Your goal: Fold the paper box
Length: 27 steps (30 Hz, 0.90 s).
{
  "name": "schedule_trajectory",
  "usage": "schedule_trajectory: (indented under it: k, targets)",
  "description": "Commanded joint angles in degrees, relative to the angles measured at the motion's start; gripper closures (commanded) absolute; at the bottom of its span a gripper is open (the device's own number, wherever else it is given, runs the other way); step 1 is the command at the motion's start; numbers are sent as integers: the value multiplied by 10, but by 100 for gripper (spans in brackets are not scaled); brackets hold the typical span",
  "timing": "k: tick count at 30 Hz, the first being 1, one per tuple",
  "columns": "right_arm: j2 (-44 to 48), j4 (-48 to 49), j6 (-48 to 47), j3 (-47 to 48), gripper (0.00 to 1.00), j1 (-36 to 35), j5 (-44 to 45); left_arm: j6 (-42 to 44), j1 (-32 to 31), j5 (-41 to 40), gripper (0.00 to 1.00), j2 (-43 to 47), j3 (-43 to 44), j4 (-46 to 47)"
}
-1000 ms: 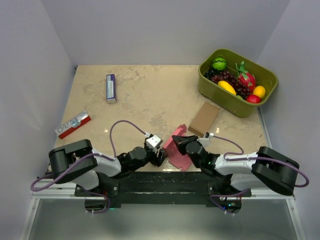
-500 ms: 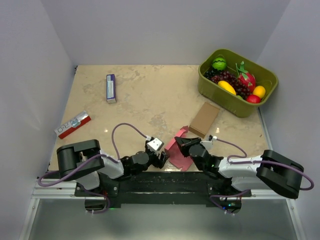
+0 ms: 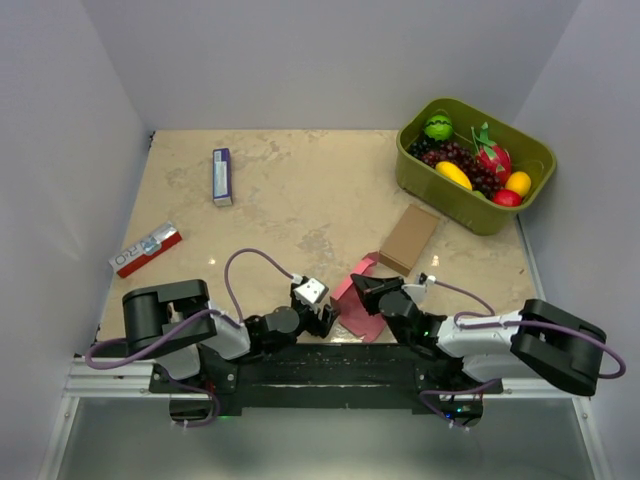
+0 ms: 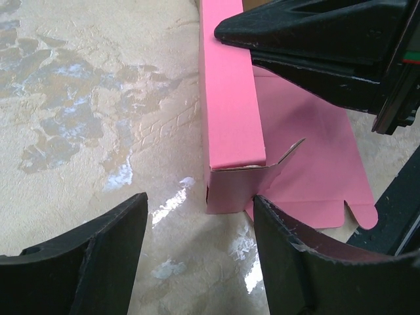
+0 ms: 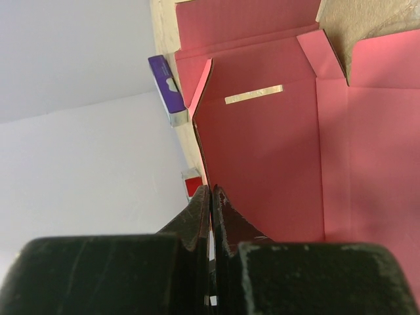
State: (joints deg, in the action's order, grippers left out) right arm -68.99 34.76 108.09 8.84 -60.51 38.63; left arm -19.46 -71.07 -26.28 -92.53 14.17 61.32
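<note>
The paper box (image 3: 352,303) is pink-red card lying partly folded near the table's front edge, between my two grippers. In the left wrist view one long panel (image 4: 230,98) stands upright from the flat sheet (image 4: 308,164), with a small tab bent at its near end. My right gripper (image 3: 362,285) is shut on that upright panel's top edge; its view shows the pinched card edge (image 5: 211,190) and the box's inner side (image 5: 262,151). My left gripper (image 4: 197,262) is open just short of the panel's near end, with bare table between its fingers.
A brown cardboard box (image 3: 408,238) lies just behind the pink card. A green bin (image 3: 475,165) of toy fruit stands at the back right. A purple-and-white packet (image 3: 221,176) and a red-and-white packet (image 3: 146,249) lie on the left.
My left gripper has barely moved and its jaws have widened slightly. The right gripper has kept its pinch on the card and barely shifted.
</note>
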Motion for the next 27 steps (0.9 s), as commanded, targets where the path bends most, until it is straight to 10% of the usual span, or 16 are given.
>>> schedule_trajectory:
  k: [1,27]
  targets:
    - [-42,-89,4,-32,100,-6,19,5,-4,-52,30,-5,13,64]
    - [-35,-113,23,-39,100,-11,23,-21,-44,-170,22,-46,74,19]
